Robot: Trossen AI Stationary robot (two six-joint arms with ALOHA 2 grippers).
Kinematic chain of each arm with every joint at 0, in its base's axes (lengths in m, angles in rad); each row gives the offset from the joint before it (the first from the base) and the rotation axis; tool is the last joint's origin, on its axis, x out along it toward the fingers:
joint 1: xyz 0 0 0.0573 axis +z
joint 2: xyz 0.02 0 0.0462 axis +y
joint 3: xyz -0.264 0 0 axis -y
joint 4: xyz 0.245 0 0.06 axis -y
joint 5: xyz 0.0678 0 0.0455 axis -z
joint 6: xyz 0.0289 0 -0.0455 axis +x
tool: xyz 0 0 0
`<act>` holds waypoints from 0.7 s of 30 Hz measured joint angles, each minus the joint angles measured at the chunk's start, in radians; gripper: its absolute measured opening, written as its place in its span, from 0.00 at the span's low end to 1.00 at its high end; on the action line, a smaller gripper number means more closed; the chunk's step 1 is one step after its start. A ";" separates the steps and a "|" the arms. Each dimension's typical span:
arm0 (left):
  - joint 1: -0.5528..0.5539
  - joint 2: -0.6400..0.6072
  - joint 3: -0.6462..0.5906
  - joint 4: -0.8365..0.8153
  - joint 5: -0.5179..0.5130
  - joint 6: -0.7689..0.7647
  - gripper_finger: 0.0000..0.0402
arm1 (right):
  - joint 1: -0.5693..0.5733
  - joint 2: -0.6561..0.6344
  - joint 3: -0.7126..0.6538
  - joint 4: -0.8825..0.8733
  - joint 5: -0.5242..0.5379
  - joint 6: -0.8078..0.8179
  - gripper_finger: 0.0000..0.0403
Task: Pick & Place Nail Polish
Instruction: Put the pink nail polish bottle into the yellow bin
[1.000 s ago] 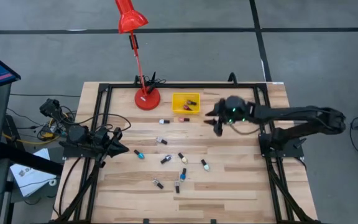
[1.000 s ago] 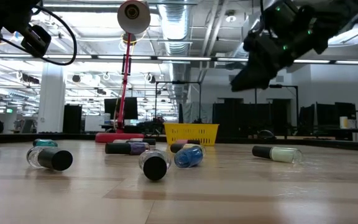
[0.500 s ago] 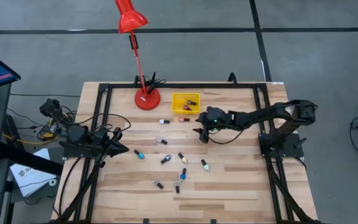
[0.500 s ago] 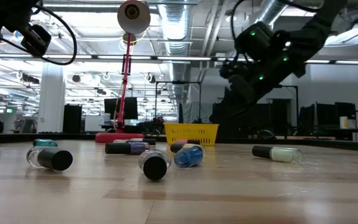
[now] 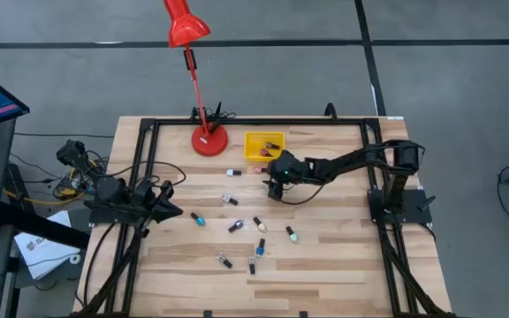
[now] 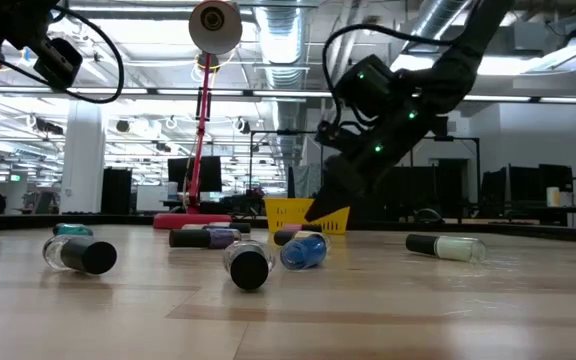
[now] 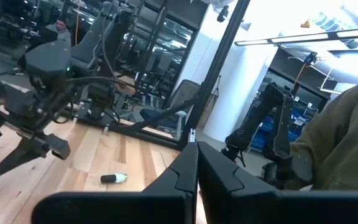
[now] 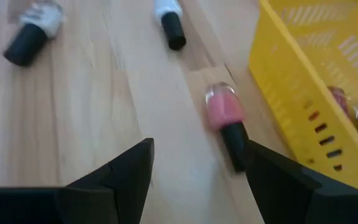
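Lying flat on the pale wooden table (image 5: pixel 343 256), small dark-capped nail polish bottles (image 5: pixel 237 226) are scattered at mixed angles in front of the bin. At the left edge the left gripper (image 5: pixel 173 212) waits with its fingers pressed together, holding nothing. A pink nail polish bottle (image 8: pixel 225 121) lies just beside the yellow slotted plastic bin (image 8: pixel 303 81), long axis along the bin wall; bottles rest inside. Above the pink bottle, the right gripper (image 5: pixel 273 187) hangs spread wide and empty.
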 joint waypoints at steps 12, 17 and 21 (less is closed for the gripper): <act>0.000 0.000 0.000 0.002 0.000 0.000 0.00 | -0.026 0.031 0.003 0.006 0.000 0.006 0.58; 0.000 0.000 0.000 0.003 0.000 0.000 0.00 | -0.033 0.031 0.004 0.006 0.000 0.007 0.58; 0.000 0.000 0.000 0.005 0.000 0.000 0.00 | -0.038 0.037 0.004 0.013 0.000 0.006 0.58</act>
